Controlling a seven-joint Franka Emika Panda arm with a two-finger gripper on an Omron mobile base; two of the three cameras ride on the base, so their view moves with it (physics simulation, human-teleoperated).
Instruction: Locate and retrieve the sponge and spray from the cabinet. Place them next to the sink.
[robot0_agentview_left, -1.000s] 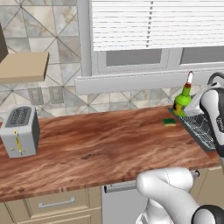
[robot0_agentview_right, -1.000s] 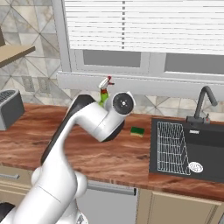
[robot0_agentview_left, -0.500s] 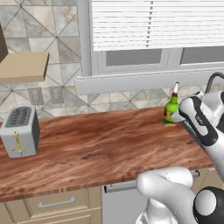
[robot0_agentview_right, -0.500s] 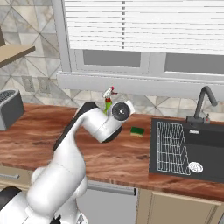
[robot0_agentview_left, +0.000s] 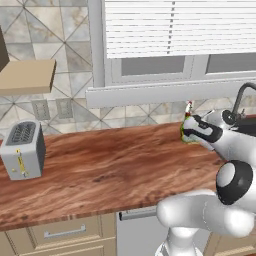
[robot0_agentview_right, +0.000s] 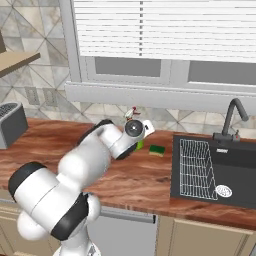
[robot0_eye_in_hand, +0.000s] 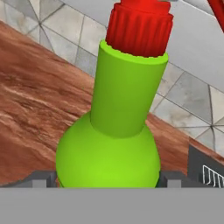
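Note:
The spray (robot0_eye_in_hand: 118, 131), a bright green bottle with a red cap, stands upright between my two fingertips (robot0_eye_in_hand: 43, 178), which press on its round body. My gripper (robot0_agentview_right: 137, 136) is shut on it just above the wooden counter. The spray's red-and-white nozzle (robot0_agentview_right: 132, 113) shows above my hand, and its green base (robot0_agentview_right: 140, 145) below. In the left base view my gripper (robot0_agentview_left: 192, 132) holds the spray (robot0_agentview_left: 187, 136) near the wall. The sponge (robot0_agentview_right: 157, 149) lies flat on the counter between the spray and the sink (robot0_agentview_right: 240, 170).
A wire grid rack (robot0_agentview_right: 197, 165) lies in the sink's left half, with a dark faucet (robot0_agentview_right: 234, 115) behind it. A toaster (robot0_agentview_left: 22, 150) stands at the counter's far left under a tan shelf (robot0_agentview_left: 27, 75). A window sill (robot0_agentview_left: 150, 92) runs along the wall.
My gripper has carried the spray down towards the counter and leftward in the left base view, from higher up near the sink. The sponge has stayed put.

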